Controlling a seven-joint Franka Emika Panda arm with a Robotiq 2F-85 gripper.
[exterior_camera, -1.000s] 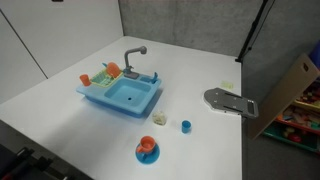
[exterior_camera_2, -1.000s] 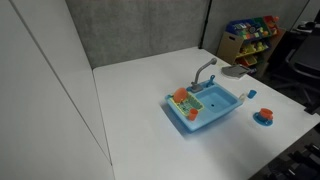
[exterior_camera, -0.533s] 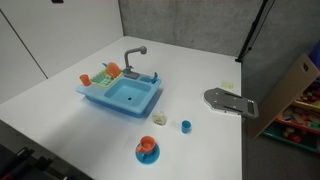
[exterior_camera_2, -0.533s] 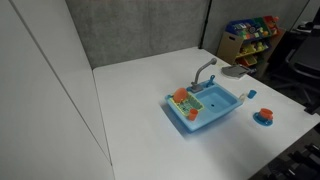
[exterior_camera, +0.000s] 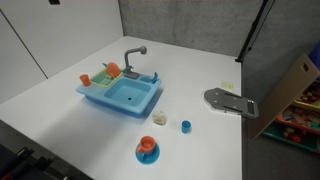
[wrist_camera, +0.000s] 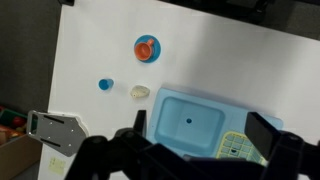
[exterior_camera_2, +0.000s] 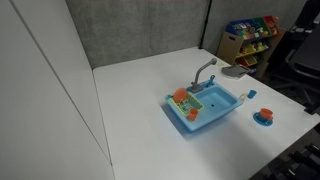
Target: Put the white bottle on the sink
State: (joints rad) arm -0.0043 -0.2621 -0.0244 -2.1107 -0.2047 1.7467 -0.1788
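The white table (exterior_camera: 215, 65) fills most of the frame. The sink (exterior_camera: 125, 95) sits left of centre. Along the bottom edge of the wrist view, the gripper (wrist_camera: 200, 132) has its jaws spread wide, empty, touching nothing. The white bottle (exterior_camera: 159, 118) stands on the table below the sink's right corner, apart from it, near the small blue cup (exterior_camera: 186, 125).

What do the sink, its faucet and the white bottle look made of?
Sink: looks like moulded plastic, uniform light blue, faint sheen.
Faucet: grey, dull, no bright reflections, so likely plastic, not metal.
White bottle: probably plastic too, plain cream colour; too small to be sure.
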